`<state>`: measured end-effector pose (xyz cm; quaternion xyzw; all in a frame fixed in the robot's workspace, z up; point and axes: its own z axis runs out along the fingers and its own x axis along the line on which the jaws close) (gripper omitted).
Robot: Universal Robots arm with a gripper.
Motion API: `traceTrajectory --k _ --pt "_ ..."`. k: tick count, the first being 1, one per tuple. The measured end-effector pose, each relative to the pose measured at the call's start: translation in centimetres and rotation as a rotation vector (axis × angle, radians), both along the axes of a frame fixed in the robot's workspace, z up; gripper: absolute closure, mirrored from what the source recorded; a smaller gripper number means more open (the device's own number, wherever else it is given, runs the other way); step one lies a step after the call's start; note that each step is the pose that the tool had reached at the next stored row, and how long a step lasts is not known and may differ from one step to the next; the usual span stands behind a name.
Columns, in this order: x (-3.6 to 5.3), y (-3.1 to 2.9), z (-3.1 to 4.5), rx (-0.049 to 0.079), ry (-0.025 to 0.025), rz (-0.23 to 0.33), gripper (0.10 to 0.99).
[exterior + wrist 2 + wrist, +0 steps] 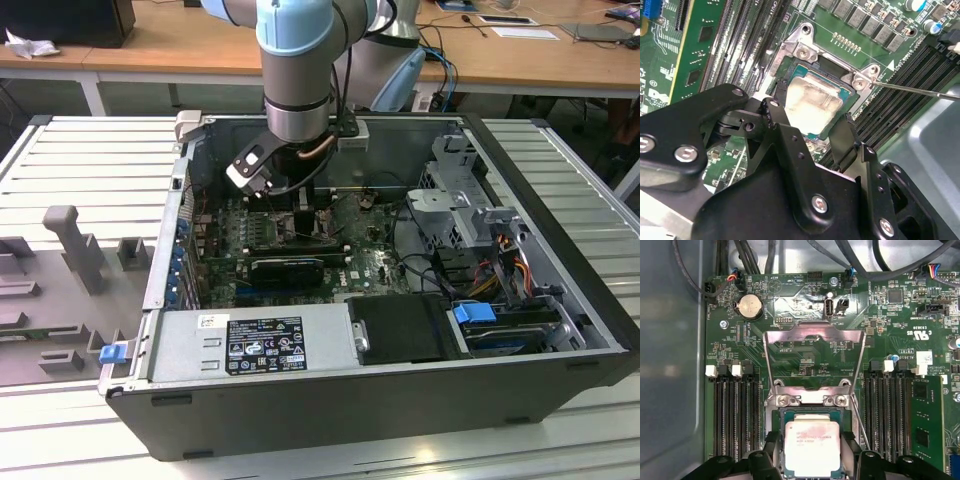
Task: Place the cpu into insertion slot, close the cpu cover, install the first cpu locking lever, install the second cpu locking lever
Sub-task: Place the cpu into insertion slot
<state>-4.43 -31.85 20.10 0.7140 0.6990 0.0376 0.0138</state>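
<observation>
1. The arm point(295, 60) is reached down into an open computer case point(400, 400), seen in the exterior view, over the green motherboard point(890, 315).
2. The gripper point(807, 119) is positioned directly over the insertion slot point(810, 411). Its black fingers point(771, 450) are open on either side of the cpu point(812, 447), and the chip is not gripped between them.
3. The cpu is located inside the black frame of the insertion slot, silvery top facing up, and is seen lying level within it in both wrist views.
4. The cpu cover point(790, 337) is swung open, clear of the slot; the board is seen through its square window.
5. A thin metal rod point(920, 91) is seen slanting away from one corner of the socket, not pressed down.
6. Long black memory slots point(735, 410) are ranged on both sides of the socket.
</observation>
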Motion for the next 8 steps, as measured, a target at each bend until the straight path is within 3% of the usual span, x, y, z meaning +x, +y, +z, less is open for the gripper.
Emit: traceTrajectory --k 2,5,6,8 --pt "0.01 0.0 0.01 0.0 -0.0002 0.0 0.482" --pt "0.01 0.0 0.87 0.0 0.0 0.0 0.482" --pt "0.01 -0.05 0.9 -0.001 -0.0001 0.0 0.631" --pt "0.01 -0.14 0.92 -0.001 0.0001 0.0 0.631"
